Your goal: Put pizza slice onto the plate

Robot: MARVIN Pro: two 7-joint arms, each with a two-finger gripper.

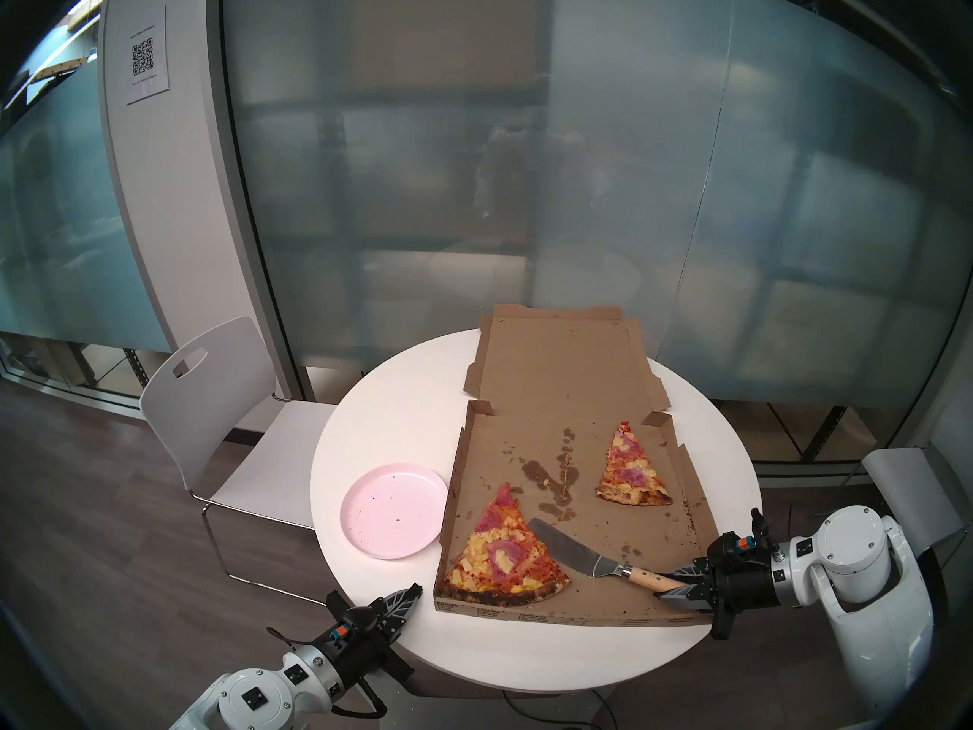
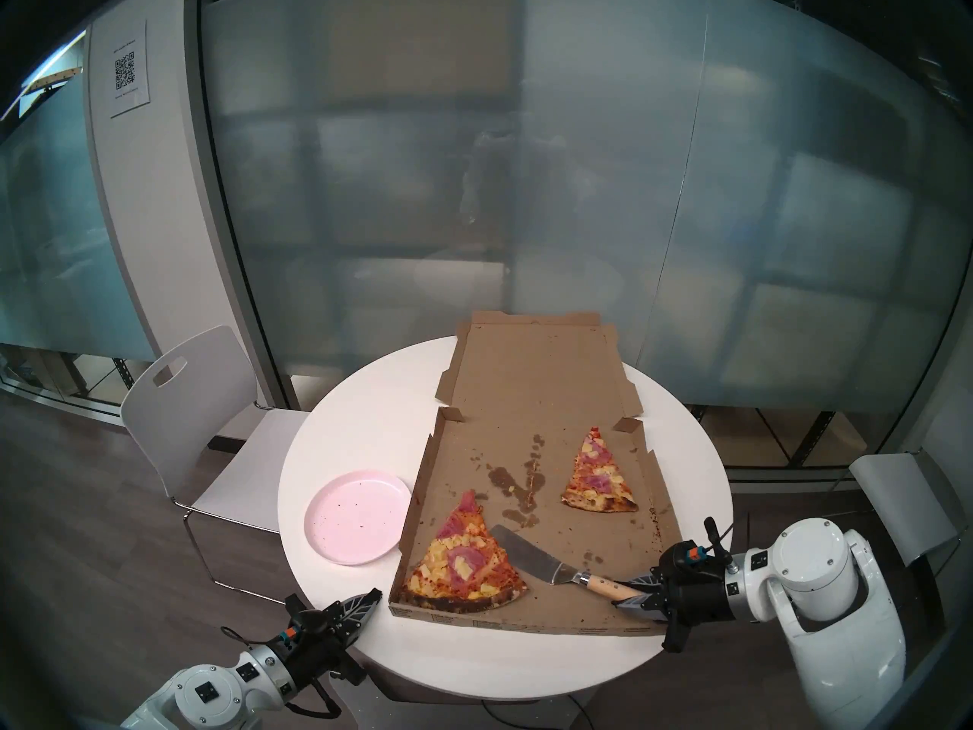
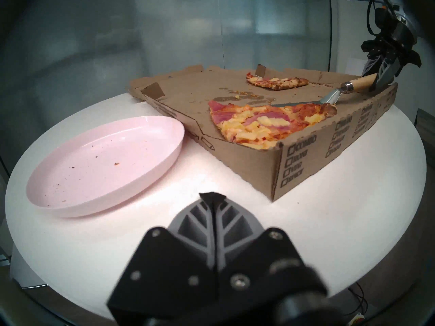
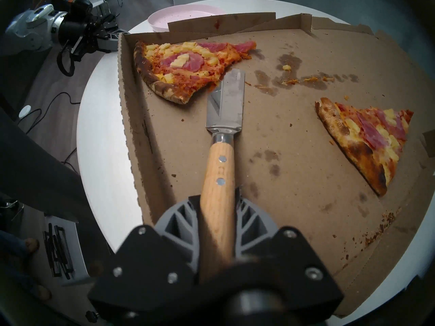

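Right wrist view: right gripper (image 4: 217,209) clamped on spatula (image 4: 224,102), blade beside pizza slice (image 4: 186,66) at pizza box (image 4: 306,177) near-left corner. Left gripper (image 3: 213,197) pressed together, empty. Plate (image 3: 98,168) left of box. Probably floppy, greasy; best lifted from beneath, near the charred crust.

Left wrist view: pizza slice (image 3: 266,123) charred crust hidden behind pizza box (image 3: 306,158) front wall; left hand (image 3: 213,198) base blurred. Right wrist view: plate (image 4: 186,13) mostly hidden behind box flap; spatula (image 4: 222,139) handle end buried between right hand (image 4: 217,200) fingers. Head view: QR sheet (image 1: 146,54) text too small to read.
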